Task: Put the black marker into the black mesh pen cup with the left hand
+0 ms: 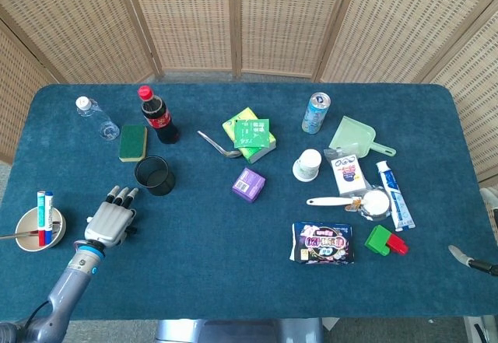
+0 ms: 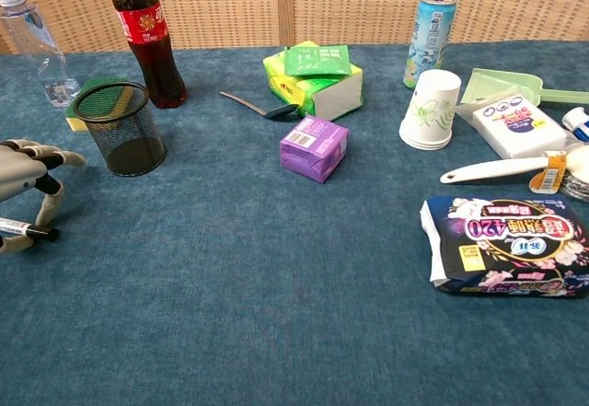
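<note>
Your left hand (image 2: 26,178) hung over the black marker (image 2: 26,231) at the chest view's left edge, fingers arched around it; whether they gripped yet, I couldn't tell. You needed a firm pinch before lifting toward the one black mesh pen cup (image 2: 119,128), upper left. One marker, one cup.

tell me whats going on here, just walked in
The robot's left hand is down at the table's near left edge, its fingers closing around the black marker, which looks still on the cloth. The black mesh pen cup stands empty just beyond. The right hand waits at the far right edge.
</note>
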Controlling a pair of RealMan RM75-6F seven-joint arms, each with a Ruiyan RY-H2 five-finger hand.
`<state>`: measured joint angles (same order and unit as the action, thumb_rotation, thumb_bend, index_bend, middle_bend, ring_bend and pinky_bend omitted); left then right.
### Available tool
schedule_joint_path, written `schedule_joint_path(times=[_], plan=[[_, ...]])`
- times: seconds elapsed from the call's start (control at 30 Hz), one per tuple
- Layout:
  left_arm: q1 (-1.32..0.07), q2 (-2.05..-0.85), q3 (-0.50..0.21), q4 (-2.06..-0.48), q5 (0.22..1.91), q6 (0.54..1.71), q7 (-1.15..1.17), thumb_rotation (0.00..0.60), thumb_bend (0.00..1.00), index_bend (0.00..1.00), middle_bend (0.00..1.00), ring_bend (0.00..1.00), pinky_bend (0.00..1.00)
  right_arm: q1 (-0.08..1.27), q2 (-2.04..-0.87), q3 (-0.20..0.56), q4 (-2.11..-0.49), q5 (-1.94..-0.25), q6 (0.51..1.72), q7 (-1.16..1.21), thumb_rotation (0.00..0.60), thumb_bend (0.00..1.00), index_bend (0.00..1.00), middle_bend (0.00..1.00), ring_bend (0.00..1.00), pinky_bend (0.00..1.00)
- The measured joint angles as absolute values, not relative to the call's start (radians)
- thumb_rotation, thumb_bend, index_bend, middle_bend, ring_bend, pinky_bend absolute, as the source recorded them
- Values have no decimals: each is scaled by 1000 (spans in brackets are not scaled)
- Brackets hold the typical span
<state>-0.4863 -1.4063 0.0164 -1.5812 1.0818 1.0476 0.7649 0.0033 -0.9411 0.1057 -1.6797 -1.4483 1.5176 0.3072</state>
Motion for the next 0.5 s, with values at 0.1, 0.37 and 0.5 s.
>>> schedule_joint_path(times=[0.1, 0.37, 0.5], plan=[[-489, -1411, 19, -1580, 1076, 1055, 773, 600, 377, 541, 0, 0, 0, 2, -940, 106, -1680, -1447, 1519, 310, 600, 0, 77, 0, 0, 0], [-489, -1392, 13, -1608, 1092, 1071, 730, 600, 376, 544, 0, 0, 0, 1, -940, 107, -1679, -1445, 1520, 312, 600, 0, 77, 0, 0, 0], [-484, -1359, 2, -1645, 1118, 1085, 668, 600, 376, 542, 0, 0, 0, 3, -942, 107, -1680, -1444, 1517, 307, 600, 0, 77, 0, 0, 0]])
